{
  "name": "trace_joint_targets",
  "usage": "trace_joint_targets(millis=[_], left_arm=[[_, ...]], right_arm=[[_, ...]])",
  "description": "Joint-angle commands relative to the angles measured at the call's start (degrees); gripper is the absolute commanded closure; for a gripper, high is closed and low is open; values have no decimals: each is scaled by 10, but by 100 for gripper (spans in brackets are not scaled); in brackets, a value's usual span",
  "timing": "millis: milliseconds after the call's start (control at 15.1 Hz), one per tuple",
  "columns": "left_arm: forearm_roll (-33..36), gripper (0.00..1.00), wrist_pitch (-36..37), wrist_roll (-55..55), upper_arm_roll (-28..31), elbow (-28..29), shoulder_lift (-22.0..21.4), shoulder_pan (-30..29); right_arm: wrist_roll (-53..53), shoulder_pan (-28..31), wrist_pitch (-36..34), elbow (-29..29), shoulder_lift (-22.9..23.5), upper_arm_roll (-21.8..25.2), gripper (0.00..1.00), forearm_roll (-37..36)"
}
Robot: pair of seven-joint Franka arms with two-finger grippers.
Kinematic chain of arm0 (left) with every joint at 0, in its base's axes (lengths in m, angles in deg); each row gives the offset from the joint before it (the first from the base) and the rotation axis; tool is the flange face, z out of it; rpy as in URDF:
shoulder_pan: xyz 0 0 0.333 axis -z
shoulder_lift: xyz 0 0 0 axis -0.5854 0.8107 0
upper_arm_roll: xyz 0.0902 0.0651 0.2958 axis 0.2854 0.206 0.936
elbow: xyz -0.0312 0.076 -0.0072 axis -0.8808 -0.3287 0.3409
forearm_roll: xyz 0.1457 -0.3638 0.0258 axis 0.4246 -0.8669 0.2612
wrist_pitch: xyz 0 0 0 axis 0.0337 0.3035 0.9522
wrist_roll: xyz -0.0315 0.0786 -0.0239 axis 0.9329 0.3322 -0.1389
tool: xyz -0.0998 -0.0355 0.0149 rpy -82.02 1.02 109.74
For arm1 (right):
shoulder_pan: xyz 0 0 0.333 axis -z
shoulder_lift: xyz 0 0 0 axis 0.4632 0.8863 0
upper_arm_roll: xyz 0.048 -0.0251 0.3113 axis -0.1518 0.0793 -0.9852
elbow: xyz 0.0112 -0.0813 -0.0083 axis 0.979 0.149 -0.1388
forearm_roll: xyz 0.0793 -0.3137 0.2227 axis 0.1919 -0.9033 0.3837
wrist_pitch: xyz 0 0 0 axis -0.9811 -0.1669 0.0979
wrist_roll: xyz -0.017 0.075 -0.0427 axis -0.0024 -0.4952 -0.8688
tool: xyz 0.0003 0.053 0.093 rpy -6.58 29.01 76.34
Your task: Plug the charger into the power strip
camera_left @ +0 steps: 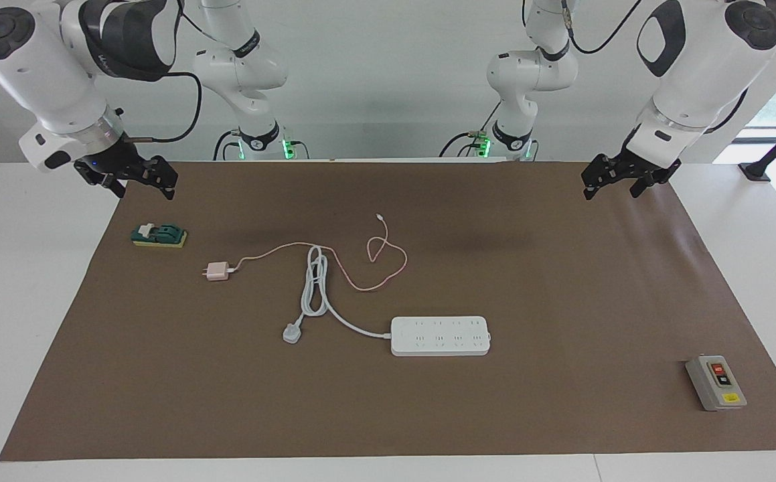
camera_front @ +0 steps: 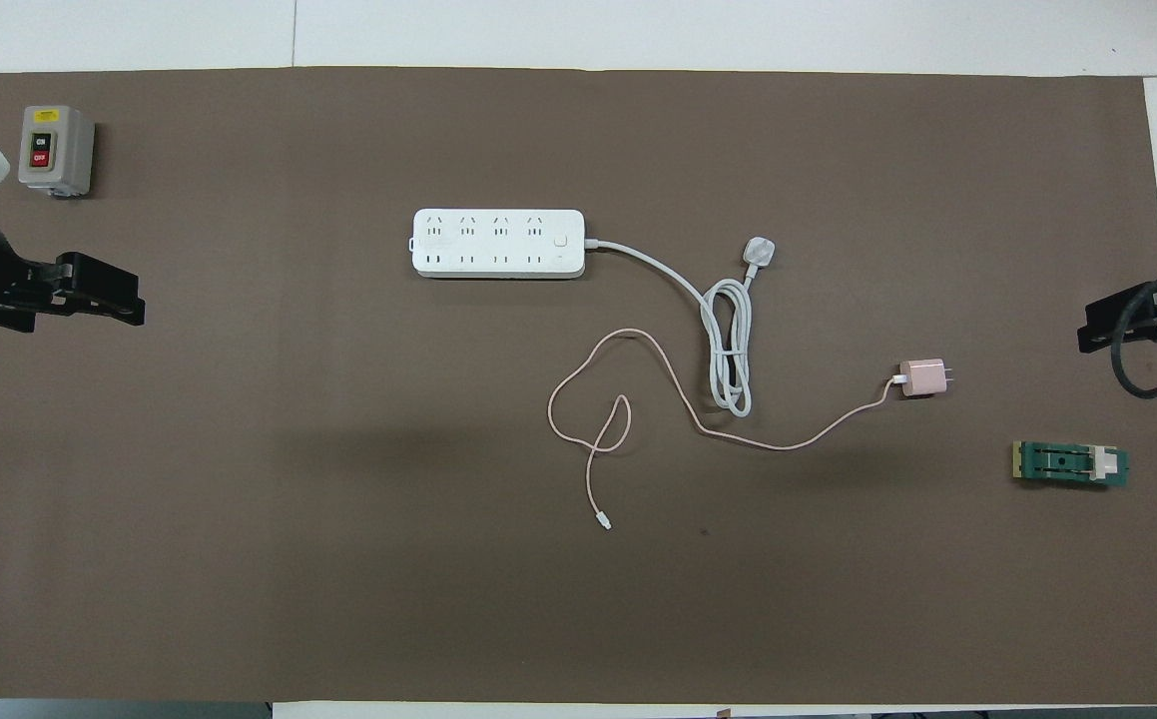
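So basically nothing's done yet, by the look of it. The tabletop (camera_left: 562, 402) has everything lying loose on its brown mat.

The power strip (camera_left: 440, 336) sits flat around the middle, a bit toward the edge away from the robots. Its long axis runs along the tabletop's length, sockets face up, and its thick cord leaves from the end facing the right arm's end.

The charger (camera_left: 216, 271) lies on its side nearer the robots, well apart from the strip and toward the right arm's end. Its prongs point at that short edge, away from the strip, and its pink cable trails back toward the middle.

Right gripper (camera_left: 140, 179) and left gripper (camera_left: 614, 182) both hang spread and empty over the middles of the short edges.

Still left: pick up the charger, turn it prongs-down, push it into a socket.
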Motion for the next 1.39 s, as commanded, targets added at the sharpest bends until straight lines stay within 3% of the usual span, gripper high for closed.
trace_joint_targets(millis=[0, 332, 531, 730, 1062, 1328], left_arm=[[-48, 0, 5, 13, 5, -22, 19, 7], [-134, 0, 6, 14, 1, -24, 36, 28], [-193, 0, -2, 22, 0, -24, 57, 50], [-240, 0, -35, 73, 0, -24, 74, 80], [-399, 0, -45, 66, 0, -19, 117, 52], [-531, 0, -42, -41, 1, -16, 153, 22]], right_arm=[[-112, 8, 13, 26, -17, -9, 0, 26], [-407, 11, 17, 67, -16, -8, 0, 112], [-560, 14, 77, 104, -2, -8, 0, 145], [-611, 49, 119, 126, 17, -6, 0, 193], [-653, 63, 173, 164, 44, -6, 0, 233], [-651, 59, 237, 206, 50, -6, 0, 258]])
